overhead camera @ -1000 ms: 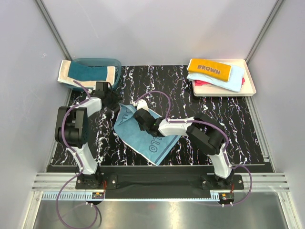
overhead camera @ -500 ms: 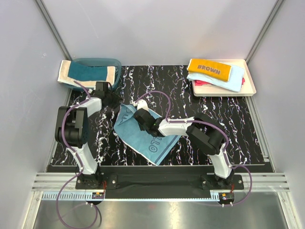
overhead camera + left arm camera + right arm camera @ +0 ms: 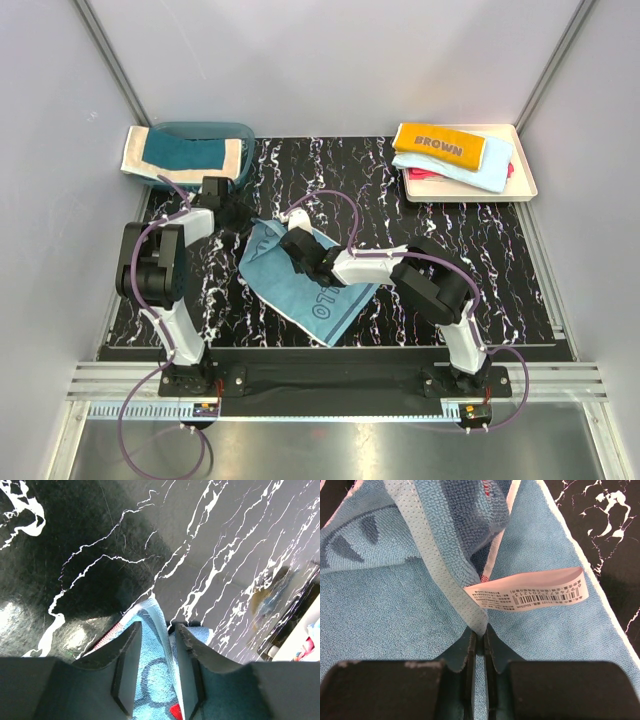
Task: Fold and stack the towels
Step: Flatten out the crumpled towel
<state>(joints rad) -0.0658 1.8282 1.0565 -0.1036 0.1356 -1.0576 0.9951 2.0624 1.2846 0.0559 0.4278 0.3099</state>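
Note:
The dusty blue towel (image 3: 300,280) with a cartoon outline lies crumpled on the black marbled table. My right gripper (image 3: 291,246) is shut on a raised fold of its hem (image 3: 470,600), beside a white barcode label (image 3: 530,592). My left gripper (image 3: 232,210) is at the towel's far left corner (image 3: 152,645). Its jaws stand a little apart with the corner lying loose between them. A dark teal towel with a cream border (image 3: 185,155) hangs over the basin. The orange "BROWN" towel (image 3: 440,145), a light blue one (image 3: 470,170) and a red one (image 3: 425,174) are stacked in the tray.
The translucent teal basin (image 3: 232,130) stands at the back left. The cream tray (image 3: 524,175) stands at the back right. Purple cables loop over both arms. Grey walls close in the back and both sides.
My left gripper has dipped very slightly, staying at the towel. The towel and the right gripper have hardly moved.

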